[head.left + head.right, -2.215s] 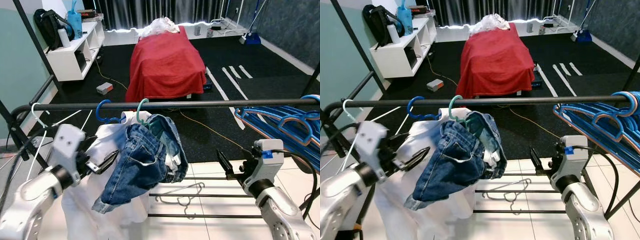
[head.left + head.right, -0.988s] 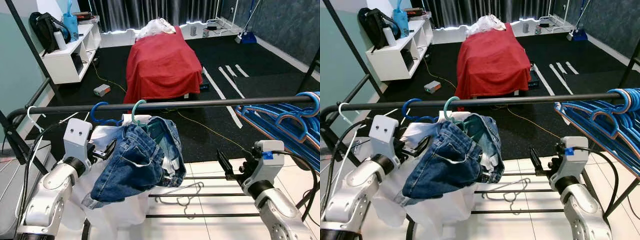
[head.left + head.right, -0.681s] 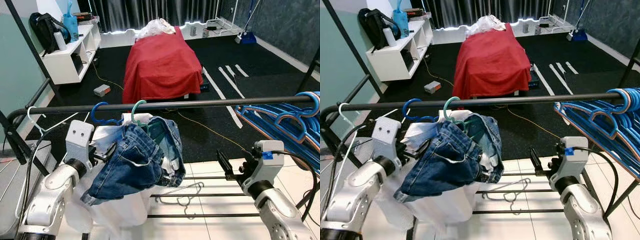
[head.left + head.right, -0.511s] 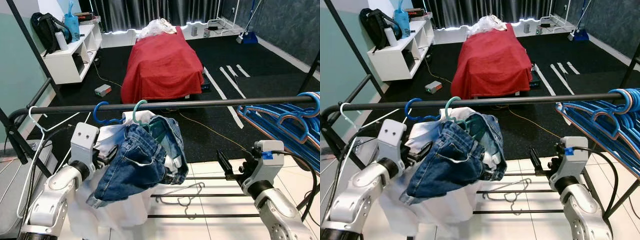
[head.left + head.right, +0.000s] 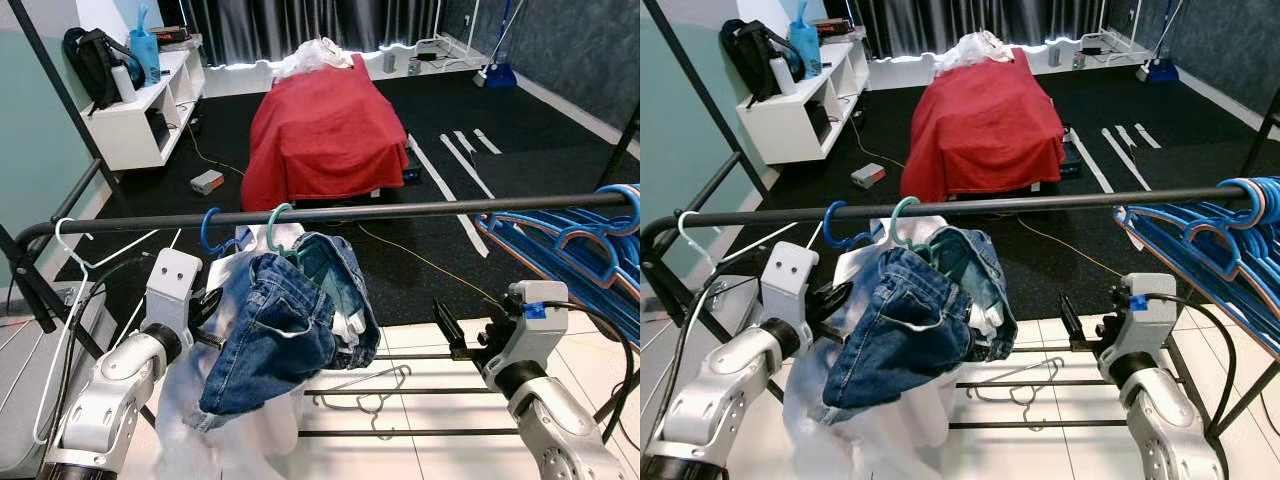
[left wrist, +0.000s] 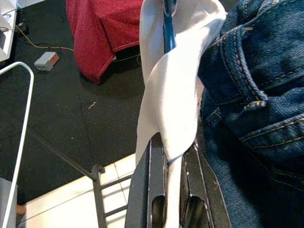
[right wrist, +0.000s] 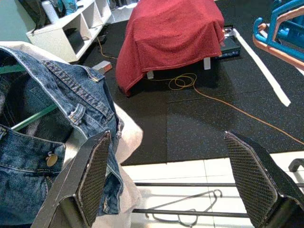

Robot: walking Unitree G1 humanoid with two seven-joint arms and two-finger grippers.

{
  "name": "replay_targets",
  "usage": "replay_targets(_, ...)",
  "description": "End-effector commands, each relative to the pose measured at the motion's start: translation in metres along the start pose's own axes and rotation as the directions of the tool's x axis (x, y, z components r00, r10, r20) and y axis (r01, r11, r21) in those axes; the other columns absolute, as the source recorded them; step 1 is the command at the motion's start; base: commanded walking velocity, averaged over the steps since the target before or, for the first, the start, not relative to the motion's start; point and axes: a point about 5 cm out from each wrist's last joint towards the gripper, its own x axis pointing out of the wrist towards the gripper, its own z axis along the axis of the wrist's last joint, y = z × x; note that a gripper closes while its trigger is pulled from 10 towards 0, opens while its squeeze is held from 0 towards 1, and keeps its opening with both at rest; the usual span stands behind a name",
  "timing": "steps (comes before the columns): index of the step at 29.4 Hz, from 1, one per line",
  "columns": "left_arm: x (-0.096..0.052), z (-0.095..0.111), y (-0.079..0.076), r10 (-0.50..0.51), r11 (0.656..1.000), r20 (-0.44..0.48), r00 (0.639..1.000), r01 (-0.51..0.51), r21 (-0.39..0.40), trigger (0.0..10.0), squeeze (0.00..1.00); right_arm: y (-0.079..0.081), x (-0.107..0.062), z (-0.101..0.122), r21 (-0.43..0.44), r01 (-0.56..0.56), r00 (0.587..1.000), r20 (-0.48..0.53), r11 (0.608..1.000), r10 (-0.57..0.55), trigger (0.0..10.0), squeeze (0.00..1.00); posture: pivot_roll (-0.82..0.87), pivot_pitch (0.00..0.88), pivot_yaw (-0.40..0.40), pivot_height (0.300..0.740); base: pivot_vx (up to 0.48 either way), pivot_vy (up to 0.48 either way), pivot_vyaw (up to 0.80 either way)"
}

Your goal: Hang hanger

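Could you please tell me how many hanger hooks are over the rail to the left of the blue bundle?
3: the white wire hanger at far left, the blue hook under white cloth, and the teal hook carrying jeans. Cloth may hide more.

Head cameras look down over the rail (image 5: 330, 212); both wrist cameras sit close, sharing the jeans (image 7: 42, 137) at 3 o'clock in the left one and 9 o'clock in the right.

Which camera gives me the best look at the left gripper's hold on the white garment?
The left wrist view: the left gripper fingers close on a fold of the white garment beside the jeans. In the eye views the grip is visible just left of the jeans. The right wrist view catches just an edge of the garment.
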Motion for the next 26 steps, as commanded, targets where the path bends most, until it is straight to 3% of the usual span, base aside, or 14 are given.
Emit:
replay_targets(1,0.002,0.000,0.001,0.008,1.000,-0.010,1.000,-0.008,0.009,0.0,0.00,0.004,0.000,0.000,0.016,-0.012,1.000,0.001,1.000,0.012,10.0,0.00,-0.16,0.045,0.073,0.736,0.000,0.000,0.00)
replay_targets(2,0.002,0.013,0.008,0.057,0.998,0.061,0.997,-0.057,-0.005,0.0,0.00,0.004,0.000,-0.001,0.016,-0.012,1.000,0.001,1.000,0.012,10.0,0.00,-0.16,0.042,0.072,0.736,0.000,0.000,0.00)
replay_targets(4,0.002,0.013,0.008,0.057,0.998,0.061,0.997,-0.057,-0.005,0.0,0.00,0.004,0.000,-0.001,0.016,-0.012,1.000,0.001,1.000,0.012,10.0,0.00,-0.16,0.042,0.072,0.736,0.000,0.000,0.00)
replay_targets(5,0.000,0.027,0.016,0.111,0.994,0.136,0.984,-0.107,-0.037,0.0,0.00,0.004,0.000,-0.001,0.017,-0.012,1.000,0.000,1.000,0.012,10.0,0.00,-0.15,0.039,0.070,0.736,0.000,0.000,0.00)
replay_targets(6,0.000,0.027,0.016,0.111,0.994,0.136,0.984,-0.107,-0.037,0.0,0.00,0.004,0.000,-0.001,0.017,-0.012,1.000,0.000,1.000,0.012,10.0,0.00,-0.15,0.039,0.070,0.736,0.000,0.000,0.00)
replay_targets(8,-0.017,0.036,0.028,0.208,0.976,0.222,0.953,-0.188,-0.107,0.0,0.00,0.003,0.001,-0.002,0.019,-0.015,1.000,-0.004,1.000,0.016,10.0,0.00,-0.14,0.038,0.054,0.736,0.000,0.000,0.00)
replay_targets(11,-0.034,0.027,0.034,0.274,0.957,0.215,0.937,-0.243,-0.160,0.0,0.00,0.002,0.002,-0.001,0.022,-0.024,1.000,-0.008,0.999,0.024,10.0,0.00,-0.13,0.039,0.049,0.736,0.000,0.000,0.00)
replay_targets(15,-0.047,0.019,0.029,0.291,0.950,0.212,0.933,-0.255,-0.183,0.0,0.00,0.001,0.004,-0.001,0.021,-0.027,1.000,-0.011,0.999,0.027,10.0,0.00,-0.12,0.043,0.038,0.736,0.000,0.000,0.00)
replay_targets(17,-0.051,0.015,0.025,0.308,0.941,0.203,0.929,-0.267,-0.206,1.1,0.00,0.000,0.004,0.000,0.021,-0.028,1.000,-0.013,0.999,0.029,10.0,0.00,-0.12,0.043,0.027,0.736,0.000,0.000,0.00)
replay_targets(18,-0.051,0.015,0.025,0.308,0.941,0.203,0.929,-0.267,-0.206,1.1,0.00,0.000,0.004,0.000,0.021,-0.028,1.000,-0.013,0.999,0.029,10.0,0.00,-0.12,0.043,0.027,0.736,0.000,0.000,0.00)
replay_targets(19,-0.053,0.014,0.023,0.322,0.934,0.202,0.925,-0.276,-0.227,4.5,0.00,0.000,0.005,0.000,0.020,-0.032,0.999,-0.015,0.999,0.032,10.0,0.00,-0.11,0.045,0.011,0.736,0.000,0.000,0.00)
replay_targets(21,-0.054,0.014,0.020,0.330,0.928,0.205,0.922,-0.277,-0.248,4.9,0.00,-0.001,0.006,0.000,0.019,-0.036,0.999,-0.019,0.999,0.036,10.0,0.00,-0.11,0.045,-0.003,0.736,0.000,0.000,0.00)
replay_targets(23,-0.057,0.013,0.004,0.271,0.934,0.202,0.941,-0.207,-0.290,10.0,0.00,-0.002,0.008,0.000,0.017,-0.048,0.998,-0.029,0.999,0.048,10.0,0.00,-0.10,0.044,-0.028,0.736,0.000,0.000,0.00)
replay_targets(26,-0.058,0.013,-0.004,0.223,0.941,0.200,0.954,-0.157,-0.301,10.0,0.00,-0.003,0.009,0.000,0.017,-0.051,0.998,-0.032,0.999,0.052,10.0,0.00,-0.09,0.042,-0.036,0.736,0.000,0.000,0.00)
